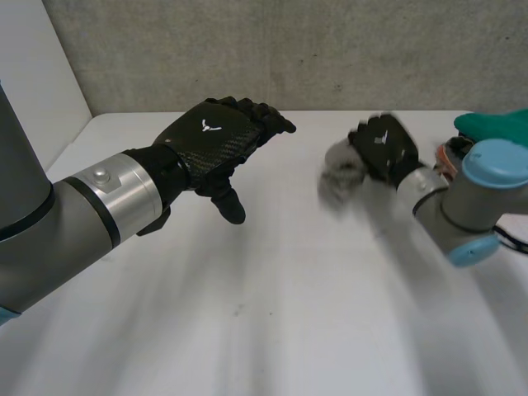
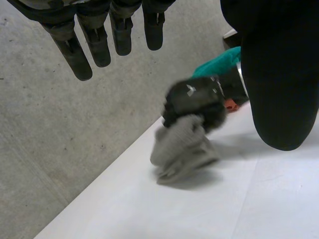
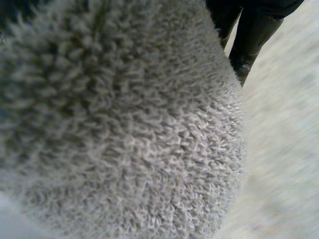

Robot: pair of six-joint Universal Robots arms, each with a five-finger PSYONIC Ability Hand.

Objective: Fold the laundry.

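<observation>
Closest in, at the end of the left arm (image 1: 78,210), the left hand (image 1: 216,142) hangs above the table (image 1: 272,330). Its fingers (image 2: 75,52) are straight and loosely spread, the thumb stands apart, and it holds nothing. Under its palm is bare tabletop.

Across from its thumb side, the right hand (image 1: 382,147) is clamped on a bunched grey towel (image 1: 340,177). The wad hangs below the palm. Can't tell whether its low end touches the table or sits just above it. In the right wrist view the terry pile (image 3: 124,124) sits right against the palm, with fingers (image 3: 249,35) alongside it.

Past the right hand, by its wrist, lies a teal cloth (image 1: 495,124). A small orange item (image 2: 229,104) is beside it, too small to identify.

Step, as judged: fetch and lay-out. The towel is a wad and no fold has been made.

The next move calls for:
- setting the wad down between the hands
- the left hand taking an edge or corner
- both hands pulling it flat before any fold

Finding a free corner in that bunch looks like the hard part.

Room: there is wide bare table between the hands and back toward the arms. The wall (image 1: 330,49) runs close beyond both hands' fingertips, so the spread should go toward the robot, not outward. The teal cloth near the right wrist could snag.
</observation>
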